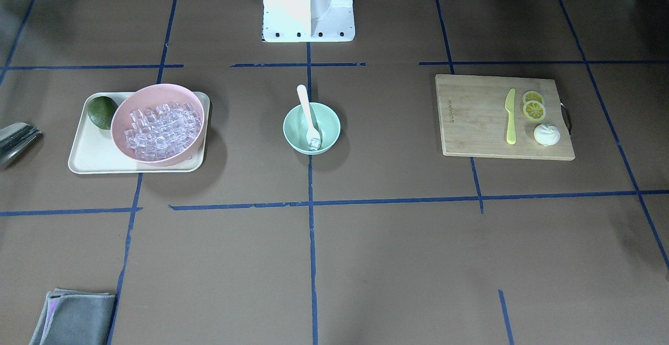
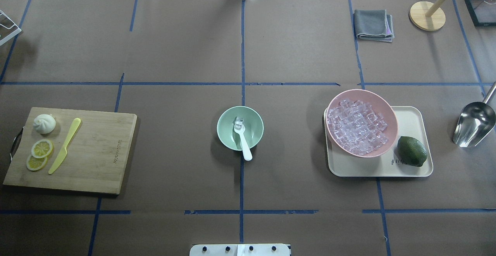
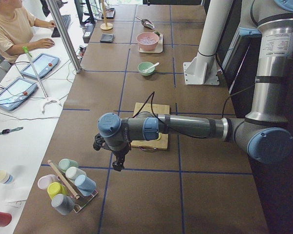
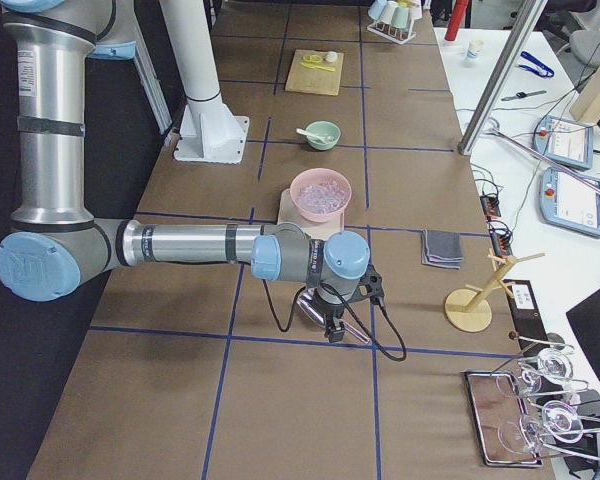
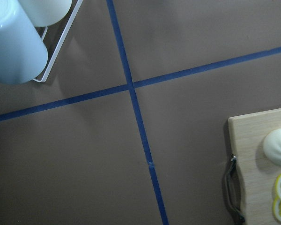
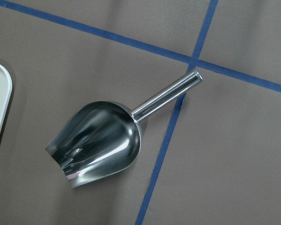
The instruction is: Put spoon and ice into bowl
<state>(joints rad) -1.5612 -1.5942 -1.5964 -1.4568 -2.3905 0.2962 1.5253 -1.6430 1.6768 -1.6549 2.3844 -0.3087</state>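
Note:
The mint-green bowl (image 2: pixel 223 130) (image 1: pixel 292 125) stands at the table's middle. The white spoon (image 2: pixel 243 141) (image 1: pixel 307 112) lies in it, scoop down inside, handle leaning over the rim toward the robot's base. A clear ice cube or two (image 2: pixel 238 122) (image 1: pixel 314 141) rest on the scoop. Several more ice cubes (image 2: pixel 356 126) fill the pink bowl (image 2: pixel 391 132). My left gripper (image 3: pixel 116 158) hangs past the cutting board, my right gripper (image 4: pixel 332 325) over the metal scoop (image 6: pixel 100 140). Both show only in side views; they are open.
The pink bowl and an avocado (image 2: pixel 411 151) sit on a cream tray (image 2: pixel 418 170). A cutting board (image 2: pixel 97 151) holds a yellow-green knife (image 2: pixel 64 146), lemon slices (image 2: pixel 42 148) and a white bun (image 2: pixel 44 123). A grey cloth (image 2: pixel 372 24) and a cup rack (image 3: pixel 68 185) stand near the table's ends.

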